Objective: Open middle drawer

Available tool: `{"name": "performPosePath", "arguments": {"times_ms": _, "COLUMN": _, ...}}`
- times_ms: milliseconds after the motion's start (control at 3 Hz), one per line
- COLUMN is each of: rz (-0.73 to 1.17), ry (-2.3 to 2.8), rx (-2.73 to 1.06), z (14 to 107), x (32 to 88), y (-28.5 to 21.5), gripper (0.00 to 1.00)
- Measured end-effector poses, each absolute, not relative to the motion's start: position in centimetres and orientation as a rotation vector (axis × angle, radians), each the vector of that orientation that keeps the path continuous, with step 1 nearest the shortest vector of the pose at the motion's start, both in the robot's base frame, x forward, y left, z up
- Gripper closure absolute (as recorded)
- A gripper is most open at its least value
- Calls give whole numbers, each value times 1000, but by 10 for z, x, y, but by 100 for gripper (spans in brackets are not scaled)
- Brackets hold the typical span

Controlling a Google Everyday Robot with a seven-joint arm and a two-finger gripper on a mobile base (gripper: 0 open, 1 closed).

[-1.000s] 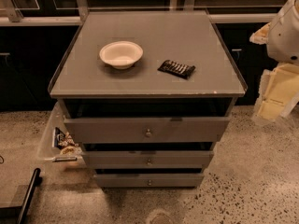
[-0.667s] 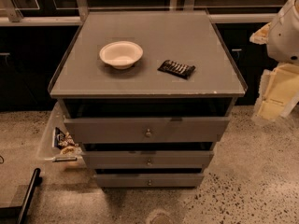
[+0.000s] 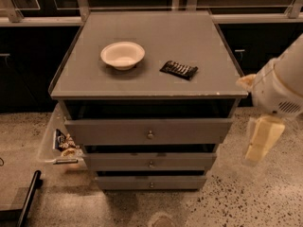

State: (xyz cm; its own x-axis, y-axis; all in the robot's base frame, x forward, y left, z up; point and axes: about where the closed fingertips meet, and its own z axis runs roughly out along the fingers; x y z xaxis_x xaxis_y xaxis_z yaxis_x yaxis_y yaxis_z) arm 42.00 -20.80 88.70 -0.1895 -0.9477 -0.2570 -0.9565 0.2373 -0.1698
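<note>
The middle drawer [image 3: 150, 162] is the medium-height grey front with a small round knob [image 3: 151, 164], in the grey cabinet [image 3: 142, 86] at the centre of the view. Its inside does not show. Above it is the taller, wider top drawer front [image 3: 149, 131], and below it the shortest bottom front [image 3: 151, 183]. My gripper [image 3: 262, 141] hangs cream-coloured from the white arm [image 3: 279, 89] at the right edge. It is right of the cabinet, at about top drawer height, and touches nothing.
A white bowl [image 3: 122, 55] and a dark snack packet [image 3: 179, 69] lie on the cabinet top. A clear bin with packets [image 3: 61, 143] stands on the speckled floor at the cabinet's left. A black bar [image 3: 26, 197] lies at the lower left. Dark cabinets line the back.
My arm and gripper have moved down and a little left, closer to the cabinet's right side. The drawers, bowl and packet have not moved.
</note>
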Motion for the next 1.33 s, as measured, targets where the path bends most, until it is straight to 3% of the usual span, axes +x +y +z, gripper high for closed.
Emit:
{"name": "performPosePath", "arguments": {"times_ms": 667, "rz": 186, "ry": 2116, "rx": -1869, "z": 777, "x": 391, "y": -193, "gripper": 0}}
{"name": "performPosePath", "arguments": {"times_ms": 1333, "rz": 240, "ry": 2108, "rx": -1865, "z": 766, "x": 393, "y": -194, "gripper": 0}}
